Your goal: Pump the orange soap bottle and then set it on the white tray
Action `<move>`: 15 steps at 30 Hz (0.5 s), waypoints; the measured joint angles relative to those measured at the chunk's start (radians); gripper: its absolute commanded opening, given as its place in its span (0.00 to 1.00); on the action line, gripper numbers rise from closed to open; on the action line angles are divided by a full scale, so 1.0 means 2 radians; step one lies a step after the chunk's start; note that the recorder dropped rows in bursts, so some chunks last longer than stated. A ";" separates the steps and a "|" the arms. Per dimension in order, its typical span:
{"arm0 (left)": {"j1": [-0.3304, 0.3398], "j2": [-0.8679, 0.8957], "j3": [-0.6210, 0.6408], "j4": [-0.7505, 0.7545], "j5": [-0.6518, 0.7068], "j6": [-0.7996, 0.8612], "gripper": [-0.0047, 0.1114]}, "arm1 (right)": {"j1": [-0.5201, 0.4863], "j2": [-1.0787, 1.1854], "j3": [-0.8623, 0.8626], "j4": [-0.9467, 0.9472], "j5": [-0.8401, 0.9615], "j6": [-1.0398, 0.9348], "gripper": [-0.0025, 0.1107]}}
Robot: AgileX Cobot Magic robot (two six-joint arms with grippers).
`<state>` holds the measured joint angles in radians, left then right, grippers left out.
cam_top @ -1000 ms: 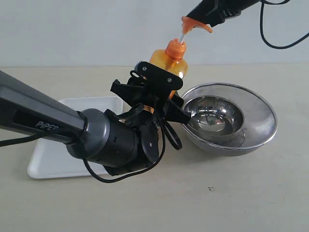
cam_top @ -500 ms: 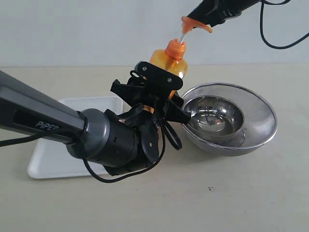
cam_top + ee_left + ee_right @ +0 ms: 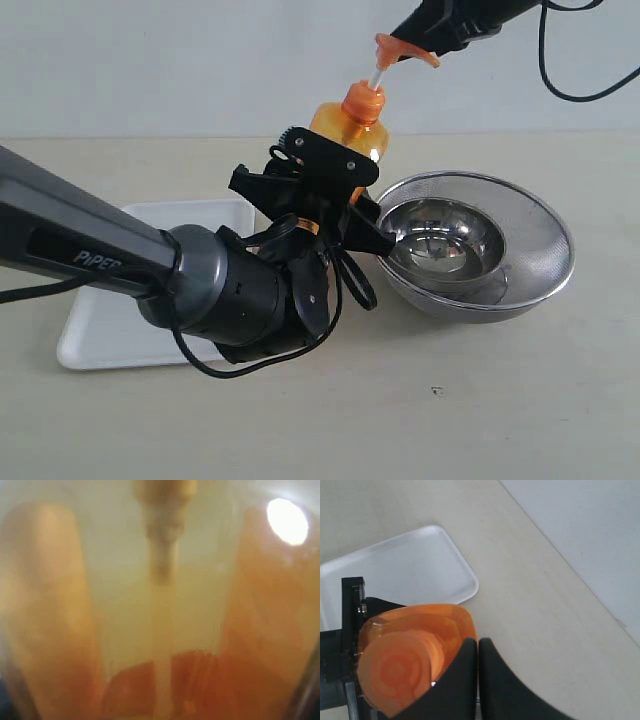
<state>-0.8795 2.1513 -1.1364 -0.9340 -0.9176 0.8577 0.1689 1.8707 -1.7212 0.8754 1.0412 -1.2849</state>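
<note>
Orange soap bottle (image 3: 350, 125) is held tilted between the white tray (image 3: 110, 335) and the steel mesh bowl (image 3: 545, 255), with its top leaning to the right. Its foot is hidden behind the left arm (image 3: 90, 245), so I cannot tell if it touches the counter (image 3: 500, 400). The left gripper (image 3: 345, 195) has its jaws clamped on the body of the bottle from two sides. The right gripper (image 3: 420, 40) has its jaws pressed together, and their tip lies on the pump head (image 3: 400, 50), right above the bottle. The white stem (image 3: 376, 78) shows long, so I judge the pump is not pushed down yet; the push must go down along the stem. The tray lies on the left arm's side. From above, the right wrist view shows the closed jaws at the pump head's edge and the tray beyond. The left wrist view gives only a blur of the orange soap bottle.
</note>
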 measured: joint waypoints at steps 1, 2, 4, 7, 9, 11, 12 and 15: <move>0.000 0.000 0.000 0.000 0.000 0.000 0.08 | 0.000 0.000 0.000 0.000 0.000 0.002 0.02; 0.000 0.000 0.000 0.000 0.000 0.000 0.08 | 0.000 0.000 0.000 0.000 0.000 0.003 0.02; 0.000 0.000 0.000 0.000 0.000 0.000 0.08 | 0.000 0.000 0.000 0.000 0.000 0.004 0.02; 0.000 0.000 0.000 0.000 0.000 0.000 0.08 | 0.000 0.000 0.000 0.000 0.000 0.006 0.02; 0.000 0.000 0.000 0.000 0.000 0.000 0.08 | 0.000 0.000 0.000 0.000 0.000 0.008 0.02; 0.000 0.000 0.000 0.000 0.000 0.000 0.08 | 0.000 0.000 0.000 0.000 0.000 0.008 0.02; 0.000 0.000 0.000 0.000 0.000 0.000 0.08 | 0.000 0.000 0.000 0.000 0.000 0.009 0.02; 0.000 0.000 0.000 0.000 0.000 0.000 0.08 | 0.000 0.000 0.000 0.000 0.000 0.010 0.02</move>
<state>-0.8795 2.1513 -1.1364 -0.9340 -0.9176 0.8577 0.1689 1.8707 -1.7212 0.8754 1.0412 -1.2652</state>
